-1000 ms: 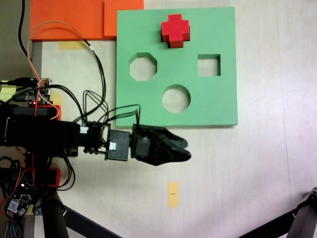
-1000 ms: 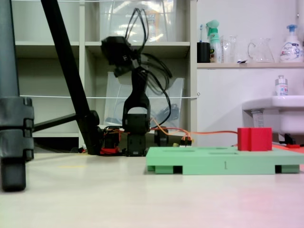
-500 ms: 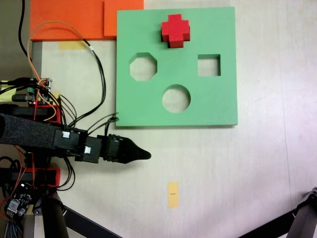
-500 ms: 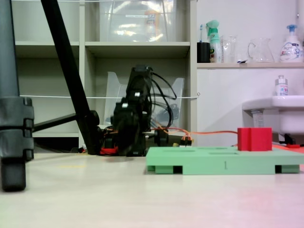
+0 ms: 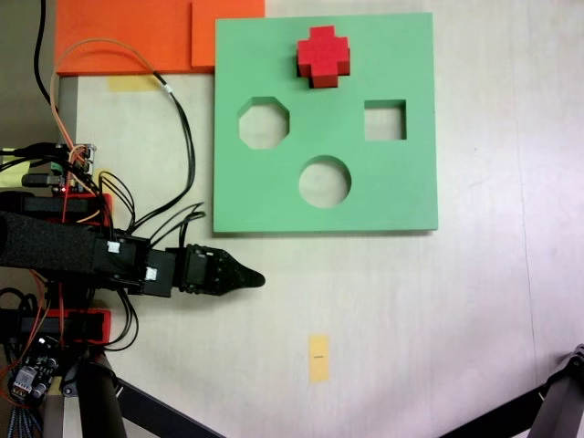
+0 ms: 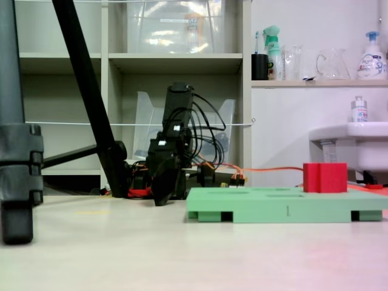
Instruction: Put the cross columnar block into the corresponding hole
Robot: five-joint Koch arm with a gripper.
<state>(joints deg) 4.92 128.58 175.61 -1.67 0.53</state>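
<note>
I have drawn my arm back and low, off the board (image 5: 392,182). My gripper (image 5: 254,278) shows one tip; I cannot tell its gape. The block (image 5: 323,55) stands in its hole at the board's far edge, so I judge only parking remains.

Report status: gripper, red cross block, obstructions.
Black gripper low over the table, off the green foam board, holding nothing; jaw state unreadable. Red cross-shaped foam block seated upright at the board's far edge, standing proud. Nothing obstructs it.
</note>
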